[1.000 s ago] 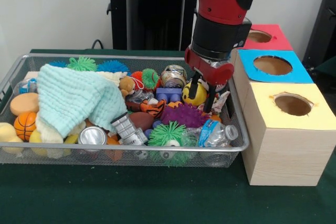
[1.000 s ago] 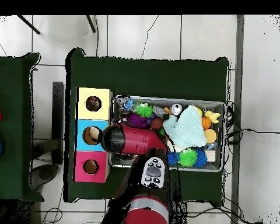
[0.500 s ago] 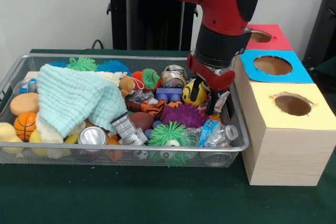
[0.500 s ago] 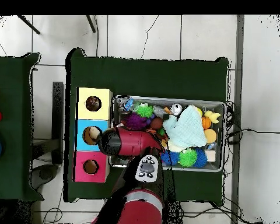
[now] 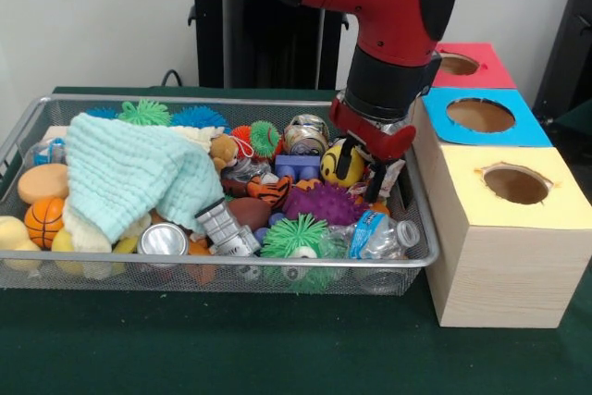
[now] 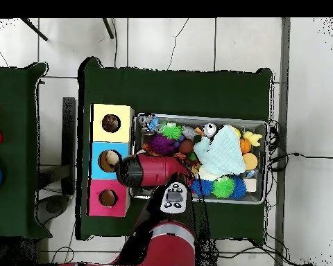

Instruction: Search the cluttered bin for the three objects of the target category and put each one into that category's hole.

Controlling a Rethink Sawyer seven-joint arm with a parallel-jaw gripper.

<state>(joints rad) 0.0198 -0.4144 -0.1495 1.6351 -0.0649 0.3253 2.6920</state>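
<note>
Robotics lab test cell. Evidence: a red and black arm (image 5: 388, 34) works over a green-covered table (image 5: 231, 349); a wire bin (image 5: 37, 117) of mixed toys sits beside three colour-coded wooden boxes (image 5: 504, 256) with holes; cables (image 6: 190, 41) cross the tiled floor (image 6: 245, 41) at 12 o'clock overhead.

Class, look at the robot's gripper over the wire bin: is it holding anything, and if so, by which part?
Nothing is held. The gripper is open, its black fingers hanging beside the yellow ball at the bin's end nearest the boxes, not closed on it.
</note>
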